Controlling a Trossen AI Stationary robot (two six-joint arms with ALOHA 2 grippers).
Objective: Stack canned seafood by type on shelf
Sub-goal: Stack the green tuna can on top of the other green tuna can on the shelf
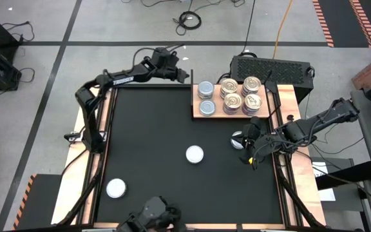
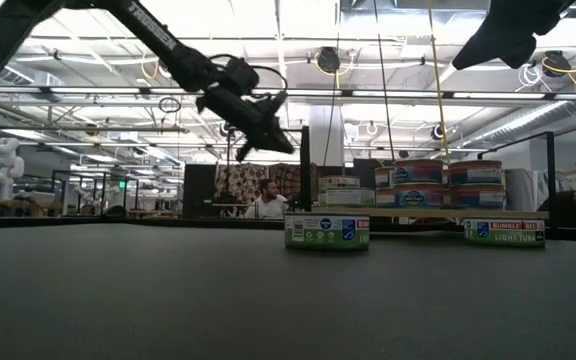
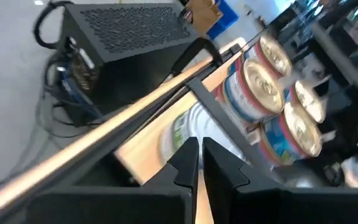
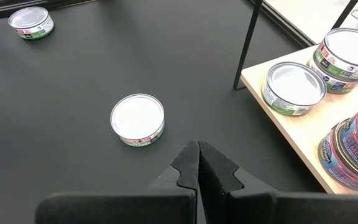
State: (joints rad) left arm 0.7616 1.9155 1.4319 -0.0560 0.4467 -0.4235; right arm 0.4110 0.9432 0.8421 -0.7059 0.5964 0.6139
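**Q:** Overhead, where's everything relative to the shelf (image 1: 237,96)?

**A:** My left end effector (image 1: 184,75) hangs clenched, empty, just off its far-left corner. My right end effector (image 1: 253,156), clenched too, sits below it, beside one tin (image 1: 237,139).

**Q:** Low view?

**A:** Tins stacked two-high (image 2: 438,184) on the shelf; green-label tin (image 2: 326,229) on the black mat in front.

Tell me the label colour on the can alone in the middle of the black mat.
Green and white label on the can; the low view shows it best.

Five silver-topped tins (image 1: 194,154), four gold-topped tins (image 1: 232,100), one shelf (image 1: 215,114).
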